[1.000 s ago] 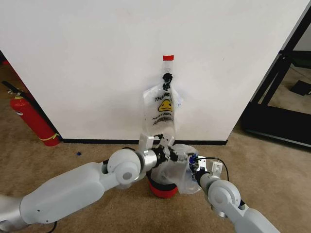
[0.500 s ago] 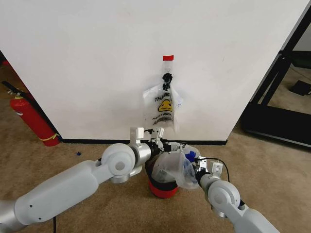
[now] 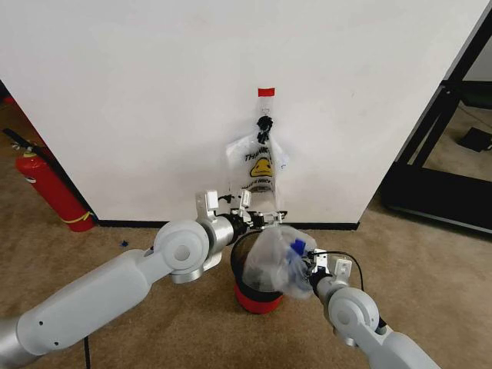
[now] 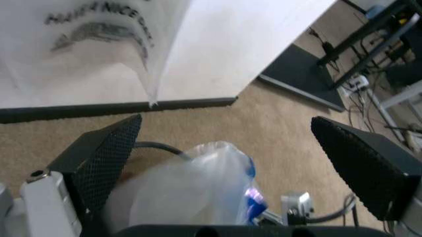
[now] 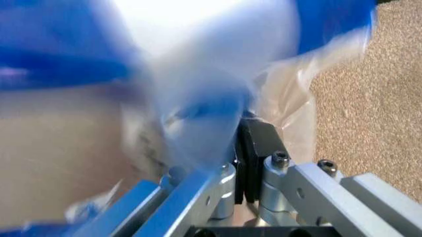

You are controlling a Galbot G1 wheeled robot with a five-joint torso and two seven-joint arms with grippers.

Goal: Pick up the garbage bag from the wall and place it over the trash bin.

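Head view: garbage bag (image 3: 275,263) bulges over the trash bin (image 3: 257,296), just below the wall (image 3: 154,100), with the left gripper (image 3: 265,221) beside it. Left wrist view: left gripper (image 4: 228,163) fingers (image 4: 105,158) wide apart above the bag. Right wrist view: right gripper (image 5: 245,163) clamped together on the bag's plastic.

Trash bin (image 3: 257,296) on the floor just before the wall (image 3: 154,100), with the garbage bag (image 3: 277,265) bunched over its right side. Left gripper (image 3: 265,221) at the bin's back edge, between bin and wall; right gripper (image 3: 305,265) at the bag's right side. A second bag (image 3: 257,169) hangs on the wall above the bin; fire extinguisher (image 3: 46,184) stands far left against the wall.
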